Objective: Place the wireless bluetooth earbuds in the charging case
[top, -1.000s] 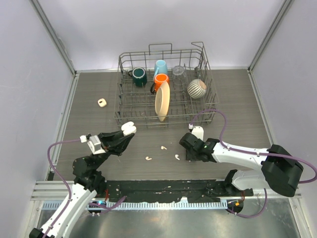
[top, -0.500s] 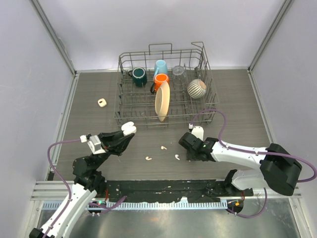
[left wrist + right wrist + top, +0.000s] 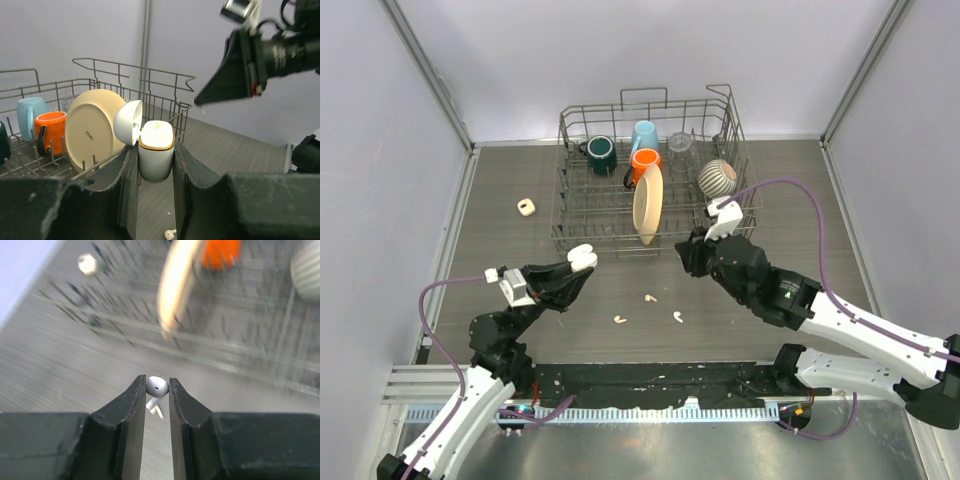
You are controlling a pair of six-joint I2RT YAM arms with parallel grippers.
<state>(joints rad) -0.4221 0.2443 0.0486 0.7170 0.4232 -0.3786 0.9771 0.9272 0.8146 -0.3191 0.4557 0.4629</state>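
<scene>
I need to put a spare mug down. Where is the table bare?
Bare: back right, between the rack and the wall; also left of the rack, around the small case. Crowded: front middle, where three earbuds lie.

The table [image 3: 800, 200] is a dark grey, wood-grained surface, closed in by pale walls at the back and on both sides. A wire dish rack [image 3: 590, 215] stands on its far half, close to the back edge and roughly centred. To the left of the rack, apart from it, a small cream rounded object [image 3: 526, 207] lies alone. On the near half three tiny white earbuds rest loose, near one another but not touching: the left earbud [image 3: 619, 320], the middle earbud [image 3: 650, 297] a little farther back, and the right earbud [image 3: 678, 316].
</scene>
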